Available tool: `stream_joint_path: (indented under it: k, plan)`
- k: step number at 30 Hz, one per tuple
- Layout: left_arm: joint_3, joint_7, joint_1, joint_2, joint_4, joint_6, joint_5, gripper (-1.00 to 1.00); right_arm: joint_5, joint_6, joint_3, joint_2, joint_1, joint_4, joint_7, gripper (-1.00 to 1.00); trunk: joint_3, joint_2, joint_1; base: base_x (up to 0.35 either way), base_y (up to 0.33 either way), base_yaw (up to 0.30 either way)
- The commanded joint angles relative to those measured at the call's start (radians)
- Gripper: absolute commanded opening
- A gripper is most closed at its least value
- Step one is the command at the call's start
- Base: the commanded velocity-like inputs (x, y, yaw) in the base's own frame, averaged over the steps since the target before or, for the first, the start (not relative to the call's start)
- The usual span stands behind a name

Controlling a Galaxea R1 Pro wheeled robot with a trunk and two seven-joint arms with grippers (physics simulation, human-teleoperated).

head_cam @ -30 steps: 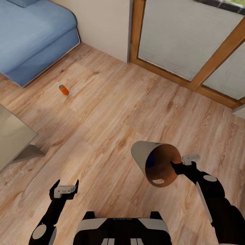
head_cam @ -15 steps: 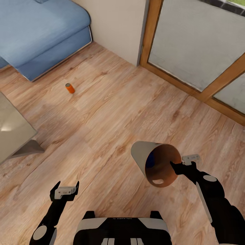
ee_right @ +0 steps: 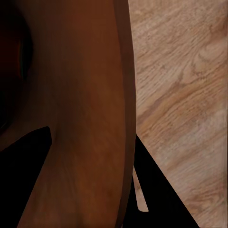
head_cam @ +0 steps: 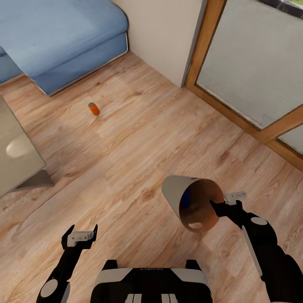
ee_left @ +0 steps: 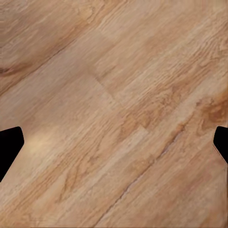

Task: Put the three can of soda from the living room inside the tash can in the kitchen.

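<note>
Two arms reach low in front of me. My right jaws (head_cam: 222,205) are clamped on the rim of the tash can (head_cam: 179,194), held tipped on its side above the wood floor (head_cam: 139,139), a dark blue can (head_cam: 186,197) and a red can inside. My left jaws (head_cam: 80,235) hang apart, empty. An orange can (head_cam: 94,108) lies far left near the blue sofa (head_cam: 59,38).

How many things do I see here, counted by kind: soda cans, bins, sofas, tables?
Soda cans: 3, an orange can on the floor, and a blue can and a red can inside the bin
Bins: 1, the bin held by the right gripper
Sofas: 1, sofa
Tables: 1, table
Total: 6
</note>
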Motion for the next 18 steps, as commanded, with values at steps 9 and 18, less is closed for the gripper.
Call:
stream_joint_path:
  k: [9,18]
  plan:
    - [0.000,0.000,0.000,0.001,0.000,0.000,0.043,1.00,0.007,0.002,0.002,0.001,-0.001,0.003,-0.001,-1.00,-0.006,0.000,0.000,0.276,-0.183,0.215]
    - [0.000,0.000,0.000,0.002,0.000,0.000,0.044,1.00,0.036,0.002,0.007,0.002,0.000,0.010,-0.003,-1.00,-0.012,0.000,0.000,0.310,-0.108,0.212]
